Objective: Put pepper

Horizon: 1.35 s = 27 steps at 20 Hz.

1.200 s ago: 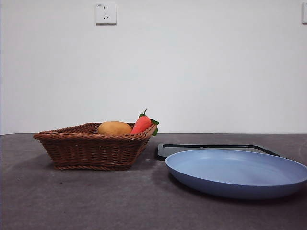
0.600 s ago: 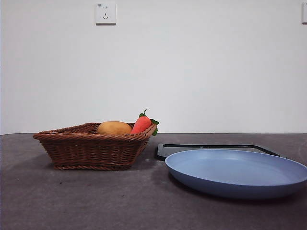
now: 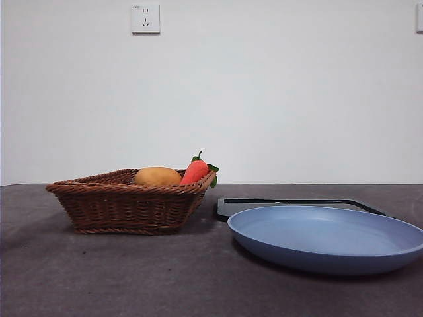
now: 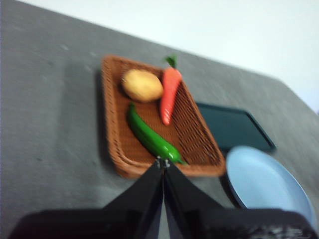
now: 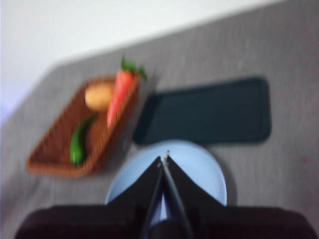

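The pepper [image 4: 151,137] lies flat in the brown wicker basket [image 4: 115,144] on the grey worktop [image 3: 132,277], beside a red-orange carrot [image 4: 168,94] w/ green leaves and a yellow-orange oval fruit [image 4: 142,85]; from the front it's hidden behind the basket wall. Next to the basket sit a dark rectangular tray [image 5: 209,112] and a pale blue plate [image 3: 327,239], the plate overlapping the tray's near edge. Both arms hang high above the worktop: left gripper [image 4: 162,163] well short of the basket, right gripper [image 5: 163,160] well short of the plate, each w/ its 2 fingers pressed together, holding nothing.
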{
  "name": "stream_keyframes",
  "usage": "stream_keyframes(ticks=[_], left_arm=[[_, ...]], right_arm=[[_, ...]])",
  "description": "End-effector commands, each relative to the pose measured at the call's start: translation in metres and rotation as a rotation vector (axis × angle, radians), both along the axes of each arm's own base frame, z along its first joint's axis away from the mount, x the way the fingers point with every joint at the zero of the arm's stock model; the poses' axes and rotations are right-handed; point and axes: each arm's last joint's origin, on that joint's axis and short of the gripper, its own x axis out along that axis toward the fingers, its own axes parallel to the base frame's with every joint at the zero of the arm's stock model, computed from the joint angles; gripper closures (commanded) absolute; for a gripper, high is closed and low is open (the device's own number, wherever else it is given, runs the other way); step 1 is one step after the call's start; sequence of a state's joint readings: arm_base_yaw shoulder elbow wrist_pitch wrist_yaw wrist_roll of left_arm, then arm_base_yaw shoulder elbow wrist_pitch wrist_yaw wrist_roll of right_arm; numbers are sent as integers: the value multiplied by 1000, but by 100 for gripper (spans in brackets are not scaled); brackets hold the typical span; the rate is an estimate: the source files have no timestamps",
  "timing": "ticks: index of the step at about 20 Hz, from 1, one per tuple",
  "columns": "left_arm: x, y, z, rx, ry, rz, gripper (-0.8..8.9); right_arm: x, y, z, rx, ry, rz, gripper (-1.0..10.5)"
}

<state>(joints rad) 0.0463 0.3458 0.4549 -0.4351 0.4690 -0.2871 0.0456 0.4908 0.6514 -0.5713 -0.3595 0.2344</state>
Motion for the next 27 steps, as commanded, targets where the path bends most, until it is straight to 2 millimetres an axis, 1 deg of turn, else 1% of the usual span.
stream_keyframes(ticks=[1,6,8,10,11,12,13,14,15,16,18,20,23,27], left_arm=[[4,-2,15,84,6,-109,807],[9,-3,31,122,107,-218,807],[10,-3,35,147,159,-240,807],[14,-3,37,146,174,-246,803],[14,-3,36,144,182,-245,780],[14,-3,36,142,183,-244,717],[14,-3,36,144,184,-241,600],[14,-3,37,144,184,-241,507],[14,-3,37,144,183,-241,471],[14,-3,37,144,183,-241,472],[14,-3,37,143,183,-243,473],[14,-3,37,140,183,-247,473],[14,-4,37,129,180,-262,473],[14,-4,37,128,181,-262,473]], right_arm=[[5,1,12,-115,86,75,941],[12,2,20,-219,270,159,941],[16,2,18,-241,336,186,941],[19,2,16,-240,360,190,936],[21,2,15,-240,366,190,933],[21,2,15,-240,366,190,925],[21,2,15,-240,366,190,878],[21,2,15,-240,364,190,788],[23,3,15,-240,362,189,702],[25,3,15,-239,361,188,648],[31,3,12,-234,377,187,648],[42,4,8,-233,400,189,648],[68,5,-5,-226,450,189,649],[107,7,-32,-213,548,189,649]])
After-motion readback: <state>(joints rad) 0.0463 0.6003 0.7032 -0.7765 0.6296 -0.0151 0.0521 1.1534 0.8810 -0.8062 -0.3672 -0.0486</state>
